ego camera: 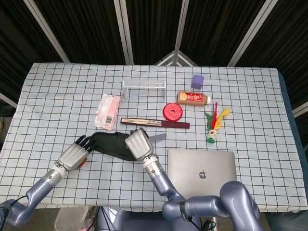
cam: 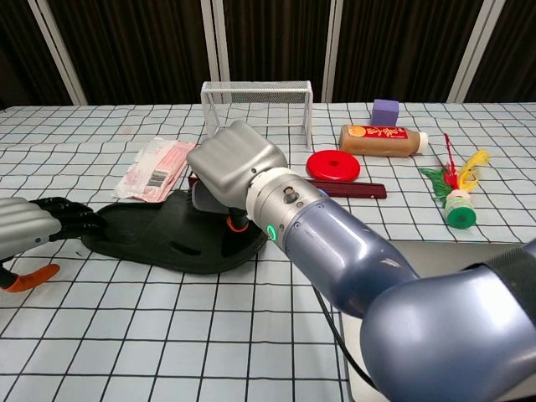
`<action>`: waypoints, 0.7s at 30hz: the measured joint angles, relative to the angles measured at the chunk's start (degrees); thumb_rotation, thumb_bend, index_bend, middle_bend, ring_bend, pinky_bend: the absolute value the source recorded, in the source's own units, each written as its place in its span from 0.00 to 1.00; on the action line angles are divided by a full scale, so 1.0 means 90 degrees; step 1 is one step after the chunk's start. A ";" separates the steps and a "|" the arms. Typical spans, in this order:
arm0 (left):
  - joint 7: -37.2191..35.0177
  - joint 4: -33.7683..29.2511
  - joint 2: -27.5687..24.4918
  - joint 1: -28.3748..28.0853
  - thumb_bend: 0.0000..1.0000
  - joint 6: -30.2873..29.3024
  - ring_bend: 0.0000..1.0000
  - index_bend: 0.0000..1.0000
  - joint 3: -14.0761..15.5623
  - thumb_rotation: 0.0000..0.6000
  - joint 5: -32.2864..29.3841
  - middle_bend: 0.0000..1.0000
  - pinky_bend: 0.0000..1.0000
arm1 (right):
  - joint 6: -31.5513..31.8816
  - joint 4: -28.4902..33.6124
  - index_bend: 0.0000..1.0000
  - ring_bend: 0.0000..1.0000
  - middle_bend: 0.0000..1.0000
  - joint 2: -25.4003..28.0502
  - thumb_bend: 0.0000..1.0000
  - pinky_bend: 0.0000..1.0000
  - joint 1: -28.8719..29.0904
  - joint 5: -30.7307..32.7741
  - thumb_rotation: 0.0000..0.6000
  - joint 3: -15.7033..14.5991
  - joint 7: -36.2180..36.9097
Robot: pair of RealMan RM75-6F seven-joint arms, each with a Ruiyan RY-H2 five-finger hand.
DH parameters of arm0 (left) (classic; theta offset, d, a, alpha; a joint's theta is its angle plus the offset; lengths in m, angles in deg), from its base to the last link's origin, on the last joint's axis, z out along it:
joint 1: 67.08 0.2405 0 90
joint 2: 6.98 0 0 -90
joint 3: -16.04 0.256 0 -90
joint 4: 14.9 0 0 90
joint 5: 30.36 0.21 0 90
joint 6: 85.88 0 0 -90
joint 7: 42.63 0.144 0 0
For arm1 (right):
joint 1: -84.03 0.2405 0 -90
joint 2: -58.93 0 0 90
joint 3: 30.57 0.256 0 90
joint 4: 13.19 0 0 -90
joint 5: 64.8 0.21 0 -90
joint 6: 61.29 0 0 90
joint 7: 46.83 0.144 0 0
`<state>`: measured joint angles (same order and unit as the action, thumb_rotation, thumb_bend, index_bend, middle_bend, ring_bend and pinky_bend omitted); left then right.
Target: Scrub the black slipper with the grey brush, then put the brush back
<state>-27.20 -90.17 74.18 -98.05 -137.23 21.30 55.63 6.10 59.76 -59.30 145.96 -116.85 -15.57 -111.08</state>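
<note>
The black slipper (ego camera: 109,144) (cam: 155,239) lies flat near the table's front left. My left hand (ego camera: 73,155) (cam: 29,228) holds its left end, dark fingers (cam: 74,218) on the sole's edge. My right hand (ego camera: 139,145) (cam: 236,162) grips the grey brush (ego camera: 156,138) (cam: 205,198) and presses it onto the slipper's right part. The brush's grey handle sticks out to the right in the head view. My orange thumb shows under the hand in the chest view.
A silver laptop (ego camera: 201,173) lies shut right of the slipper. Behind are a dark red stick (ego camera: 155,123), pink packet (ego camera: 108,110), red disc (ego camera: 173,111), white wire rack (ego camera: 144,86), brown bottle (ego camera: 193,98), purple cube (ego camera: 197,81) and feathered shuttlecock (ego camera: 213,123).
</note>
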 measured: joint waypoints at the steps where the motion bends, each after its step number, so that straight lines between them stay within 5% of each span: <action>1: -0.0009 0.0003 0.0009 -0.0005 0.73 0.0004 0.00 0.17 -0.0002 1.00 -0.0003 0.07 0.02 | 0.0001 0.0016 0.80 0.58 0.72 0.0006 0.73 0.64 -0.0005 -0.0004 1.00 -0.0003 -0.0009; 21: 0.0095 -0.0210 0.0041 -0.0089 0.73 0.0034 0.00 0.17 -0.0062 1.00 -0.0074 0.07 0.02 | 0.0168 0.0399 0.80 0.58 0.72 -0.0366 0.74 0.64 0.0056 -0.0318 1.00 -0.0155 -0.0566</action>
<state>-26.34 -92.06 74.55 -98.86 -136.93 20.74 54.96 7.62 63.36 -62.60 146.46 -119.71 -16.96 -116.18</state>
